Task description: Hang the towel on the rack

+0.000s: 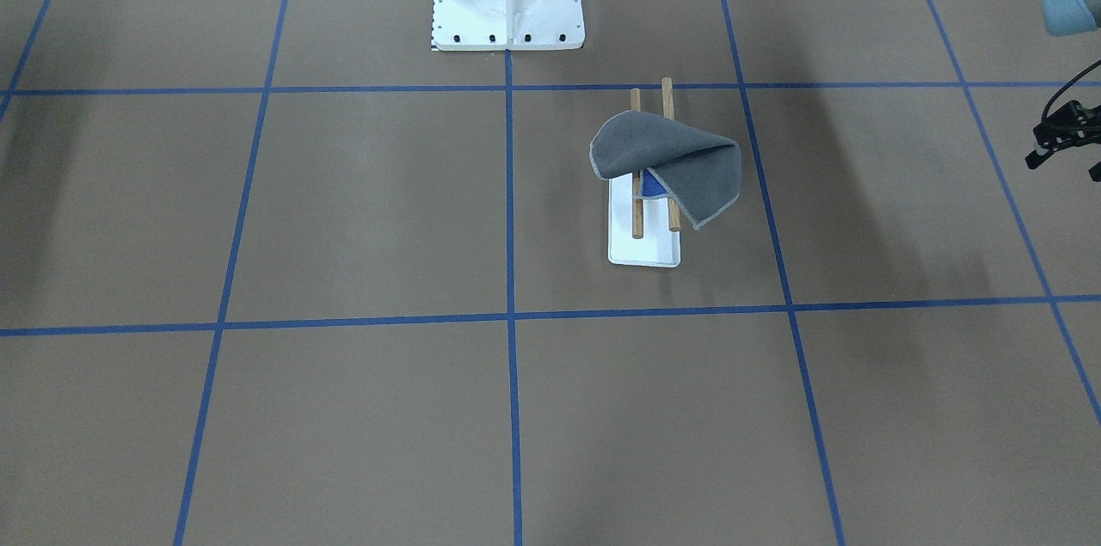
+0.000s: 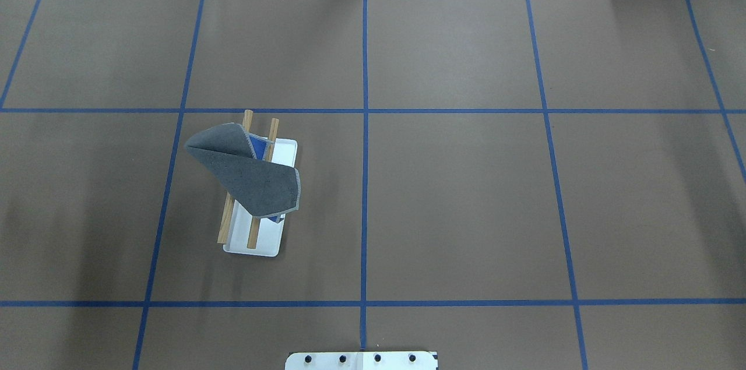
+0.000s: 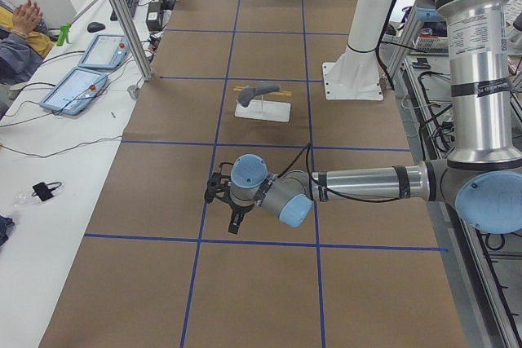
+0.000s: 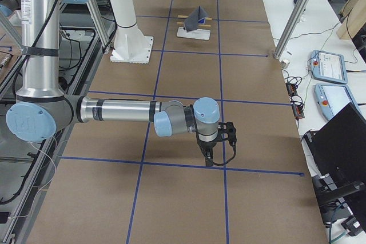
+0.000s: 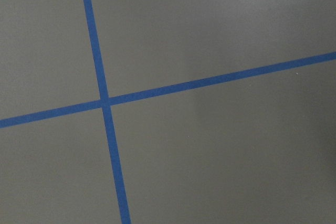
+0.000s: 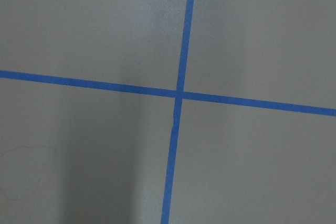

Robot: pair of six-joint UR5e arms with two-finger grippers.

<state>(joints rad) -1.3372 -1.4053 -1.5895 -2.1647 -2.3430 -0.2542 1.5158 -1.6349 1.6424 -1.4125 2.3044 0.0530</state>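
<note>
I can make out no readable text, number or brand in any view. The only print I can find is a label (image 3: 488, 45) on the silver tube of each arm (image 3: 481, 112), upper left of the exterior right view and upper right of the exterior left view. It is too small to read. The two tablet screens (image 3: 75, 89) at the left of that view are just as illegible.

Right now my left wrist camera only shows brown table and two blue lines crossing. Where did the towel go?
Observer: The overhead view shows the towel draped over the two wooden rods of the rack, grey side up, with a bit of blue peeking out underneath.
Operator: Is my arm close to it?
Observer: No. In the left side view your left arm reaches over bare table, with a blue line between it and the rack. Its jaws are open.
</note>
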